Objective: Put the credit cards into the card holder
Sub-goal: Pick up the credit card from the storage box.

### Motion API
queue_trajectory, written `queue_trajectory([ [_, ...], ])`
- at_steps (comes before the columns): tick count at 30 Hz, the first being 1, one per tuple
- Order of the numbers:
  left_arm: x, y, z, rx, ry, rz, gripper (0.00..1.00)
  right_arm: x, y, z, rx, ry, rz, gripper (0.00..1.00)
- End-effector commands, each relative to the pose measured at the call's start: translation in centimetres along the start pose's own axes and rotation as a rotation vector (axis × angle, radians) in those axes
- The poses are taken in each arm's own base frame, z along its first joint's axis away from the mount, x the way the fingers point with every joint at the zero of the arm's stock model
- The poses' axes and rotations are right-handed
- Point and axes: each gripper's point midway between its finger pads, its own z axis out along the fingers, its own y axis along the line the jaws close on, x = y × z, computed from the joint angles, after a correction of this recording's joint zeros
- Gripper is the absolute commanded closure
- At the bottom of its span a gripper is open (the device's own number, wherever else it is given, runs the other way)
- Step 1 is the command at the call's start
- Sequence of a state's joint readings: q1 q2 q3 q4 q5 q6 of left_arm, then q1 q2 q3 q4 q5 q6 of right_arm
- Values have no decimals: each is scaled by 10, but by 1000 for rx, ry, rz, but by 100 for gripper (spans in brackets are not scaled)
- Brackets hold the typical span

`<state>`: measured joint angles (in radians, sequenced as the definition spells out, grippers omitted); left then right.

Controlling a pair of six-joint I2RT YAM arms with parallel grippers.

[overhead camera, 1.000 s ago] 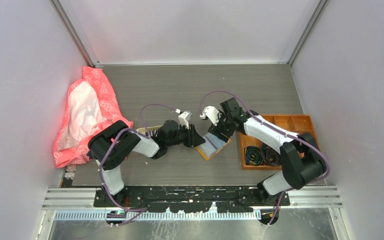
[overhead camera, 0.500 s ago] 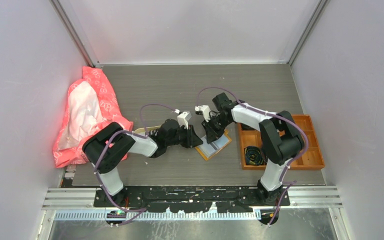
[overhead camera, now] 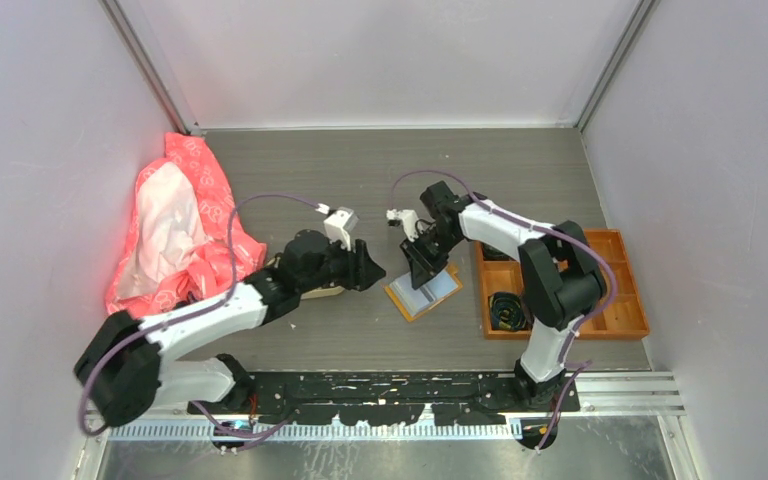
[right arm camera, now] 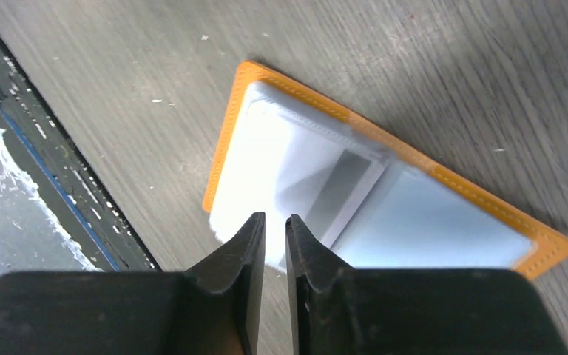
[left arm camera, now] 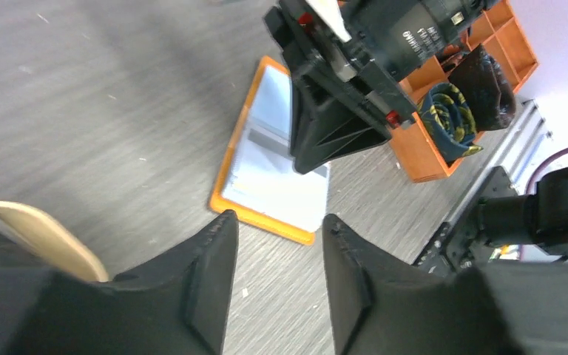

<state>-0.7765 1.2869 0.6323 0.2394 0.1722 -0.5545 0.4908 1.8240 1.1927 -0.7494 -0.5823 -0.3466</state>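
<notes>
The card holder (overhead camera: 422, 291), orange-edged, lies open and flat on the table between the arms. Pale blue-grey and white credit cards (right arm camera: 429, 222) sit in its two halves, and one shows a grey stripe (right arm camera: 344, 194). My right gripper (overhead camera: 423, 262) points down onto the holder's left half. Its jaws are almost together, with only a slim gap and nothing in it (right arm camera: 274, 220). My left gripper (overhead camera: 368, 272) hovers just left of the holder (left arm camera: 274, 177), open and empty (left arm camera: 279, 225). In the left wrist view the right gripper (left arm camera: 307, 163) stands on the cards.
A beige rounded tray (left arm camera: 37, 229) lies under my left wrist. An orange compartmented box (overhead camera: 600, 300) with dark coils (left arm camera: 447, 118) stands right of the holder. A pink and white bag (overhead camera: 175, 235) is crumpled at the far left.
My left arm drew back to the left, away from the holder, and its jaws widened. My right gripper closed up and moved low over the holder; that arm's elbow swung in.
</notes>
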Motion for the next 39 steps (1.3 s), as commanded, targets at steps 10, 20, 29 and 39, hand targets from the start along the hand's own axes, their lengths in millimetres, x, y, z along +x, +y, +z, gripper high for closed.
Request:
queue_trajectory([
  [10,-15,76,-90,-367,-53,-97,28,-83,54,-117,105,-463,-271,29],
  [20,-1,120,-116,-493,22,-245,29,-82,57,-115,-104,-496,-102,29],
  [29,3,155,-107,-479,33,-379,30,-76,48,-112,-132,-488,-62,31],
  [39,15,155,-85,-396,63,-449,37,-72,45,-105,-150,-459,-50,32],
])
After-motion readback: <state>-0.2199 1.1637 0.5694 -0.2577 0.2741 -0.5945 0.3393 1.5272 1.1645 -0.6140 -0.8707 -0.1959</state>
